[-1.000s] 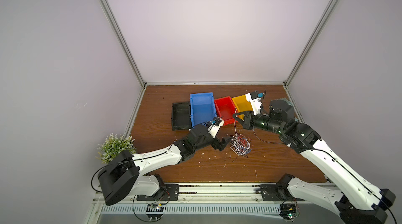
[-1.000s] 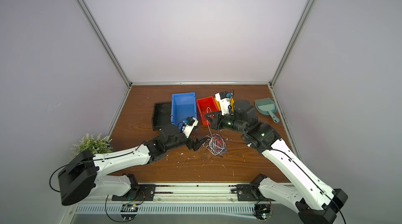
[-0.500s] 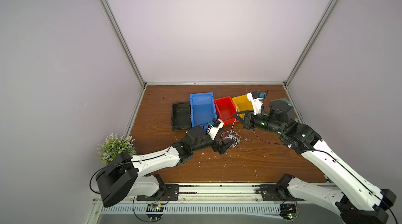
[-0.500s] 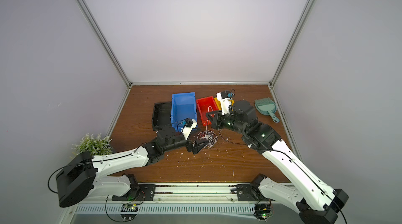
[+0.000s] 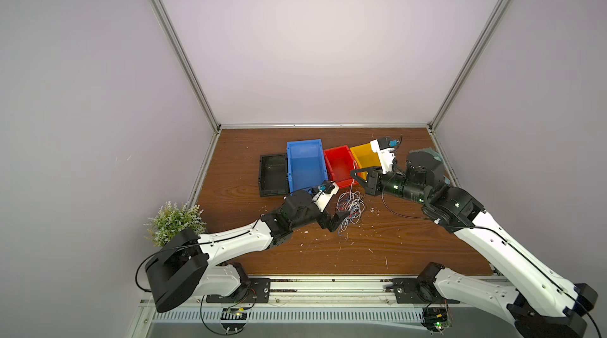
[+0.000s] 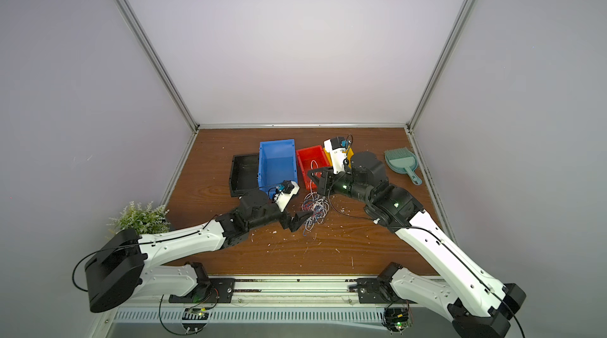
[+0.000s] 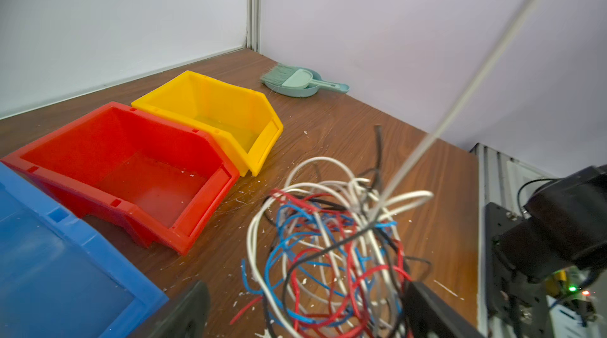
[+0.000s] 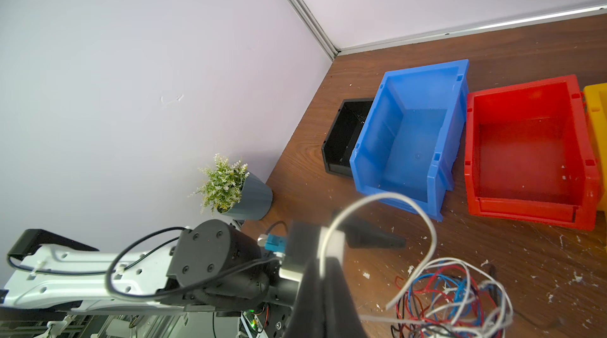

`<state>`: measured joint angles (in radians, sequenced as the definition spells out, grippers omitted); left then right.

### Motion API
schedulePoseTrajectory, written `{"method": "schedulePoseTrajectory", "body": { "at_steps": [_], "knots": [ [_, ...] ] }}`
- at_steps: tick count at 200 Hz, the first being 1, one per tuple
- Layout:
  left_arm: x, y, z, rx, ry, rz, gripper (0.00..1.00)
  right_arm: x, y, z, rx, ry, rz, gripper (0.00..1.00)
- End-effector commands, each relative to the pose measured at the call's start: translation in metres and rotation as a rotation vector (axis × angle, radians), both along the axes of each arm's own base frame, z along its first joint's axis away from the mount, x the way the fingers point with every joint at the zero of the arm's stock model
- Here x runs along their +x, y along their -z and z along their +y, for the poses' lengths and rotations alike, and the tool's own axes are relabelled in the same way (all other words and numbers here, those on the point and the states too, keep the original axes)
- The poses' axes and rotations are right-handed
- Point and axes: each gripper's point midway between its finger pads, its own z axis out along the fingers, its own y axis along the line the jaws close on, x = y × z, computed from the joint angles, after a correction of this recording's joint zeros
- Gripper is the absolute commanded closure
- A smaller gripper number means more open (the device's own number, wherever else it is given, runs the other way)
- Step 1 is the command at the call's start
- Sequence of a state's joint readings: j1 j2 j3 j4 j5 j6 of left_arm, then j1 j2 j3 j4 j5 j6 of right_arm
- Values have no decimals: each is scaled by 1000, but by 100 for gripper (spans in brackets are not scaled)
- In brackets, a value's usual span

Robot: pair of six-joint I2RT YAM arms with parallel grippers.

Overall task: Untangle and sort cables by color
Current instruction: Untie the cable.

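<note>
Status: cables (image 5: 350,207) hang in one knot above mid-worktop, just in front of the red bin (image 5: 335,150) at its open end, with blue, red, white and black strands all interlocked. On the far side the right gripper (image 5: 358,178) is clamped on one white cable (image 7: 460,96), which runs taut from the knot up to it, with a slack loop past the jaws. On the knot's near side the left gripper (image 5: 339,220) is spread wide well above the worktop, jaws facing the strands and gripping nothing. In the row toward the back edge, the blue bin (image 5: 303,143), red bin and yellow bin (image 5: 360,148) look empty; I can't tell what is in the black bin (image 5: 272,157). My read is that sorting has barely started and the step in hand is extracting the white strand. To do it well, close the left jaws low on the bulk so the pile doesn't follow the pull. Draw the right arm slowly along the strand's own line, away from the knot. The strand enters among black and blue loops, so if the whole pile moves, stop, ease off and regrip nearer the snag. No white bin is visible; yellow is probably the target, unconfirmed.
</note>
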<state>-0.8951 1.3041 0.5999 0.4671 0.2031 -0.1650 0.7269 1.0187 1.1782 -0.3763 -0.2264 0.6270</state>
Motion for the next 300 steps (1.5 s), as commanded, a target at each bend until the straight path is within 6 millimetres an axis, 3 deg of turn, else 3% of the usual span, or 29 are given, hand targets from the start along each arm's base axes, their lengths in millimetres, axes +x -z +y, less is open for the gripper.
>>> {"method": "schedulePoseTrajectory", "body": {
  "at_steps": [1,13,51,66,138,194,237,300],
  "knots": [
    [8,-5,-10,27,9,-51,11,-6,-32,6,71,-43,-85,100],
    [7,-6,-16,7,30,-51,22,-5,-33,5,70,-40,-86,100],
    [-3,-2,-24,-14,107,-45,87,1,-36,-11,30,54,-98,100],
    [-6,0,-18,-11,100,-60,99,5,-43,-23,18,113,-121,100],
    [-16,10,10,23,66,-118,100,7,-100,-65,36,287,-289,100],
    [-12,31,25,151,22,-114,100,5,-152,-124,52,544,-428,100],
    [-8,44,39,217,-35,-92,100,-6,-195,-173,49,740,-532,100],
    [-4,71,58,327,-121,-18,100,-25,-236,-212,42,861,-623,100]
  ]
}}
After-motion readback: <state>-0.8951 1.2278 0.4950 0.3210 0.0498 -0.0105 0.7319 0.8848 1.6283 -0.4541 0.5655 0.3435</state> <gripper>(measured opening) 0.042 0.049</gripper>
